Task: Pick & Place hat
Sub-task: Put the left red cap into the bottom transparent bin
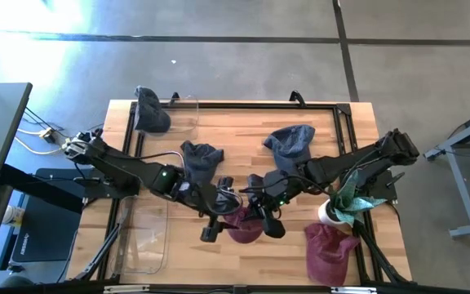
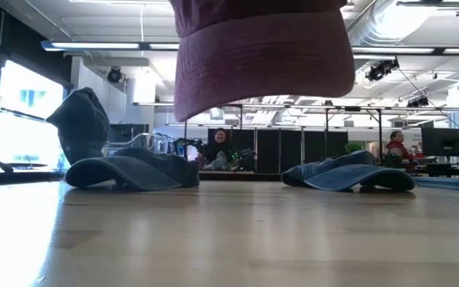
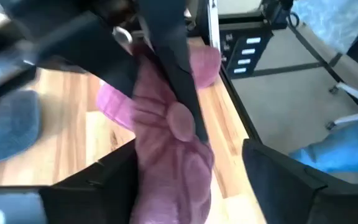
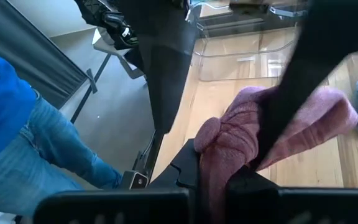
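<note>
Wooden planks make up the table [image 1: 243, 139], which carries everything in play. Near its front edge, about midway along, both arms meet over a maroon hat [image 1: 244, 224] that hangs clear of the wood in the low view, bunched and creased between the two claws. A second maroon hat [image 1: 329, 251] lies at the front right corner, beside a potted plant [image 1: 345, 202]. Blue hats sit further back: one right of centre [image 1: 290, 144], one left of centre [image 1: 201, 157], one at the back left corner [image 1: 149, 109] against a clear bin [image 1: 184, 114]. Another clear bin [image 1: 147, 237] rests at the front left corner.

Clenched tight on the crown fabric, the right gripper [image 4: 219, 177] holds the lifted hat. Spread wide with fingers either side of the cloth, the left gripper [image 3: 188, 177] is closing, with no pinch visible.

Judging the step as a handover, the left claw should pinch the cloth firmly before the right lets go and backs straight away, so no finger snags a fold.
</note>
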